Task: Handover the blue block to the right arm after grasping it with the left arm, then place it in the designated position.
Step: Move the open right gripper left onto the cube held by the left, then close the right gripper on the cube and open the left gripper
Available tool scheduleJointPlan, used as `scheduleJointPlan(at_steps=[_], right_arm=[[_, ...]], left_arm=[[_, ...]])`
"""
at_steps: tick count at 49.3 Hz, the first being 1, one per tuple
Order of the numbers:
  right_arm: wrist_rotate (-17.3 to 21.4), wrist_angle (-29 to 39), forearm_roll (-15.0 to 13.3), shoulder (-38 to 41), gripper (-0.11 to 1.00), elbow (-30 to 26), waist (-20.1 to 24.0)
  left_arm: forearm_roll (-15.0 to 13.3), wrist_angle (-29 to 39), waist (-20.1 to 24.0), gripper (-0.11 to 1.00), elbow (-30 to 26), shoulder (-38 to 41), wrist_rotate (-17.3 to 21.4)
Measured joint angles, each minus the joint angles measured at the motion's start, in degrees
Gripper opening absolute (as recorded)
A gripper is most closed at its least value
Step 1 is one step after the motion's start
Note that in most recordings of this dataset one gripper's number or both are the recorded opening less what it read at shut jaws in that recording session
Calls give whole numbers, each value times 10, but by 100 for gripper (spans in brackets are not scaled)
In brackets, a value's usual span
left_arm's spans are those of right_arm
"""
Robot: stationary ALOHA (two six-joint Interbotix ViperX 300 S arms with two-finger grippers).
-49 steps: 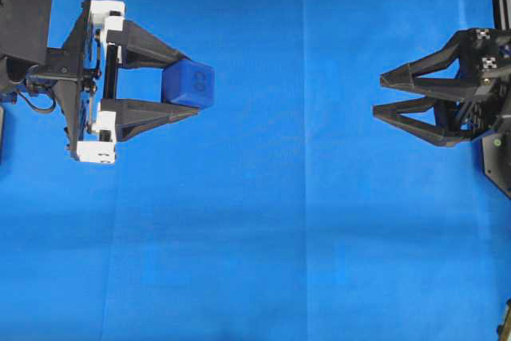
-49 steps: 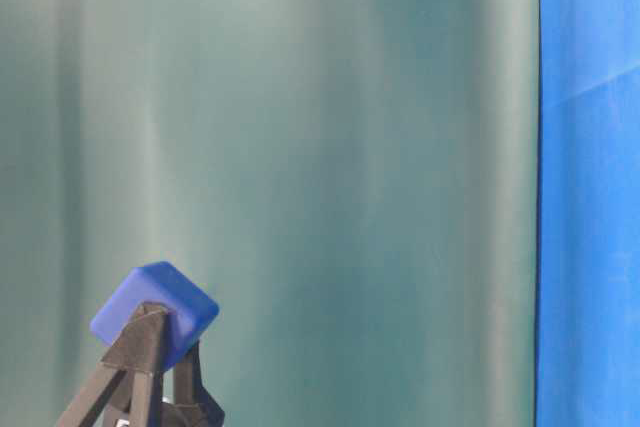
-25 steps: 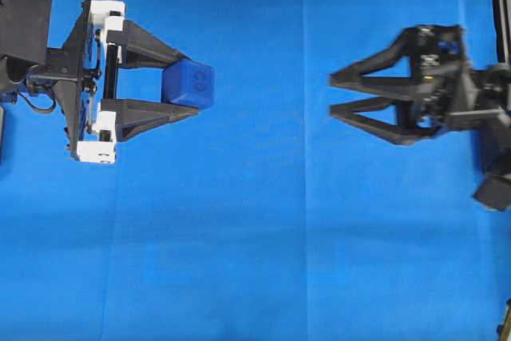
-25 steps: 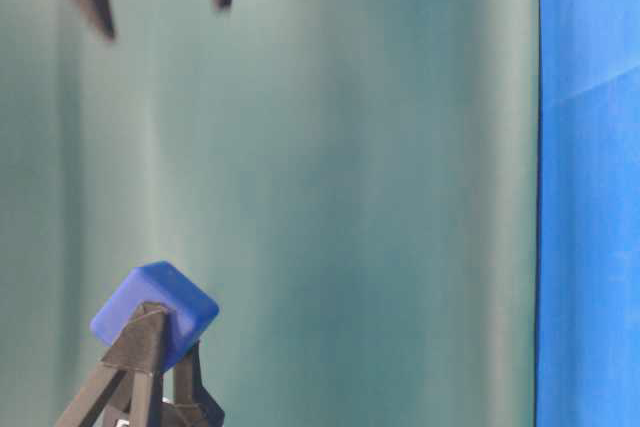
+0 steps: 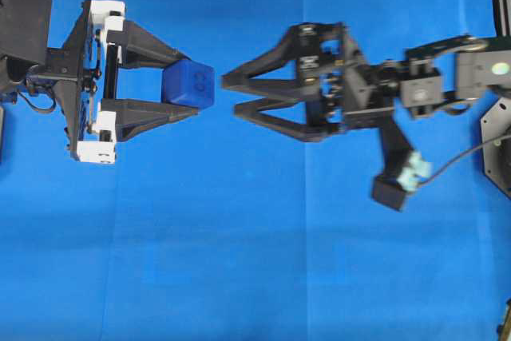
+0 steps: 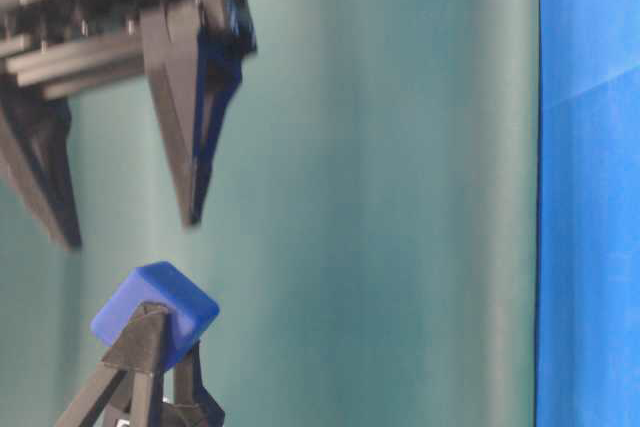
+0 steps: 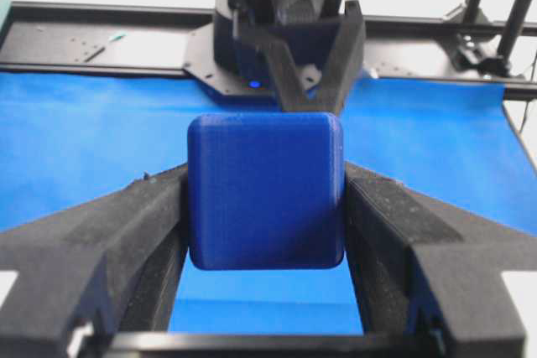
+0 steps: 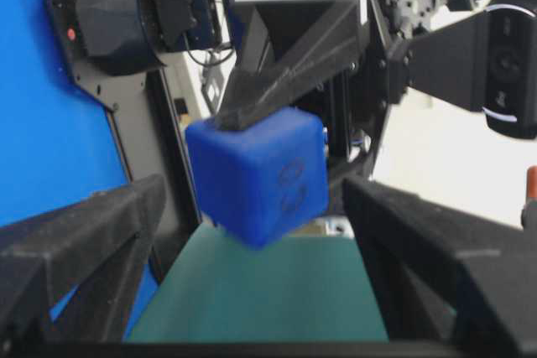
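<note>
The jaws of the left gripper, a black two-fingered claw with white plastic blocks on its frame, are pinching the small dark-blue cube with rounded edges between their tips, while the jaws of the all-black right gripper are standing wide apart with nothing between them.

In the overhead view the blue block is hanging above the blue cloth on the left side, and the left gripper is pointing toward the middle of the scene. The right gripper is reaching across from the right, its two pointed fingertips aiming at the block and stopping just short of it, with a narrow gap of cloth showing between them.

In the table-level view the block is sitting tilted at the top of the left gripper's fingers, one corner up, against a dull green backdrop. The right gripper's spread fingers are hanging just above it, not touching.

The left wrist view is showing the block square-on, pressed on both sides by the padded black fingers. The right wrist view is showing the block ahead and between the right gripper's open fingers, with a faint embossed mark on its facing side.
</note>
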Motion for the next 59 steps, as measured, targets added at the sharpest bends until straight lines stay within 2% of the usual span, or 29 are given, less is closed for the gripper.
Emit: scheduleJointPlan(at_steps=[17,37,41,47,48,59], right_arm=[[0,39,-1,75,95,-82,0],[-1,55,-1,77,94,-89,-1],[-1,57,-1,77,86,-89,-1],[0,62,-2,78,55,-89,-1],[0,62,-1,77,53,-89,-1],[2,63,-2,78,54,-89,-1]], left_arm=[[0,1,0,48,1,-1,0],[0,2,0,48,1,-1,-2],[0,3,0,48,1,-1,-3],[0,3,0,48,1,-2,-2],[0,2,0,48,1,-2,-3],[-1,7,1,48,1,-3,-3]])
